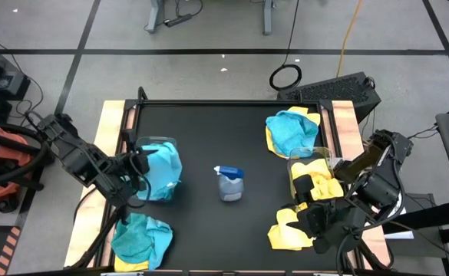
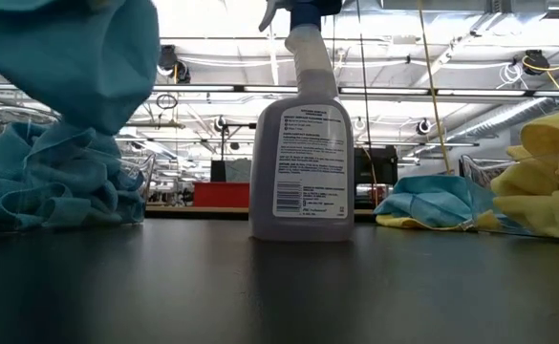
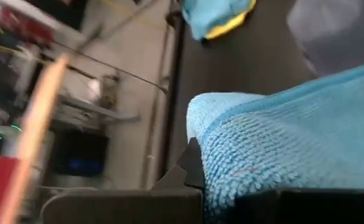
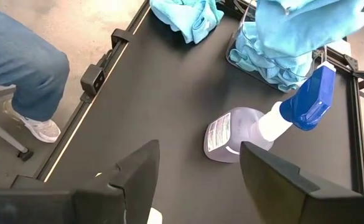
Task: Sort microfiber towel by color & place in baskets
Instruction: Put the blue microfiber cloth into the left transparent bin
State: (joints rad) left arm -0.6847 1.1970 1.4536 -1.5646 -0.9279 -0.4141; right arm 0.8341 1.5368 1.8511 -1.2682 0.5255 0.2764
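- Black table (image 1: 232, 138): spray bottle (image 1: 229, 184) upright at centre, between the two baskets.
- Left basket (image 1: 141, 146) heaped with teal towels; another teal pile (image 1: 140, 236) lies near the front left corner.
- Right basket (image 1: 320, 162) holds yellow towels; a mixed teal-and-yellow heap (image 1: 292, 132) sits behind it, loose yellow towels (image 1: 289, 230) in front.
- Left gripper (image 1: 136, 172) pinches a teal towel (image 3: 281, 149), hanging it over the left basket.
- Right gripper (image 4: 197, 180), fingers spread and empty, hovers by the right basket.
- Risk: the basket looks full; a released towel may slide off the heap onto the table.
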